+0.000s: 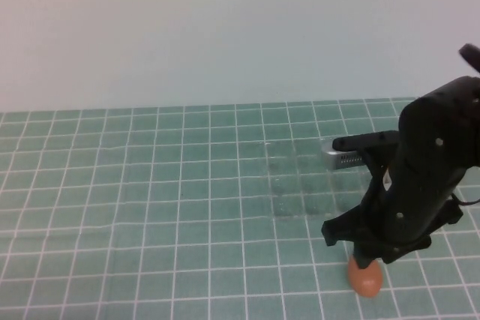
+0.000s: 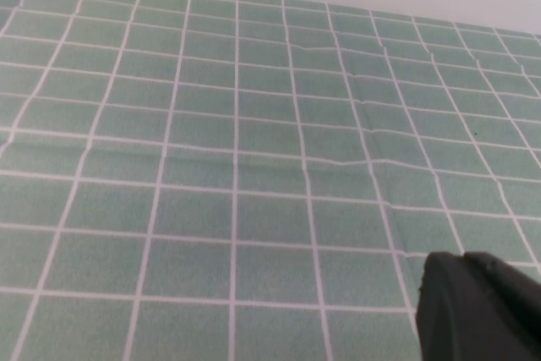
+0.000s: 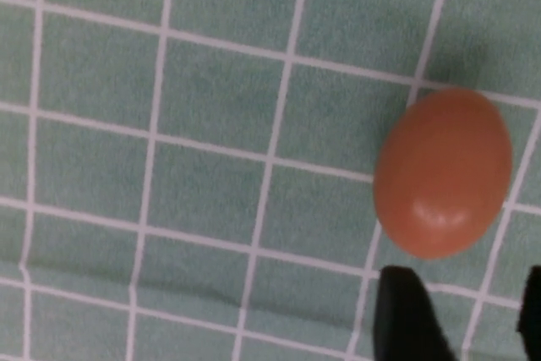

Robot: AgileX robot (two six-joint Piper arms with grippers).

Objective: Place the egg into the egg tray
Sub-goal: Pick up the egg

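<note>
Step in hand, by judgement: approach for the pick; nothing grasped yet. Egg (image 1: 366, 278) on the green tiled table (image 1: 150, 185), near front edge on the right, well apart from no cup but just in front of the egg tray (image 1: 311, 177); not lifted. Right gripper (image 3: 461, 314) directly above the egg in the high view; jaws parted, two dark fingertips (image 3: 406, 310) visible in the right wrist view with a gap between, egg just ahead of the gap and clear of both; released, holding nothing. Left gripper (image 2: 482, 310) only a dark corner in the left wrist view over bare tiles, absent from the high view; jaw state cannot be told. Tray clear and hard to make out, cups faintly visible, none seen filled. Next, likely: descend to straddle the egg, close gently; then lift and carry back to a cup. Risk: smooth oval may roll or slip under an off-centre squeeze.
</note>
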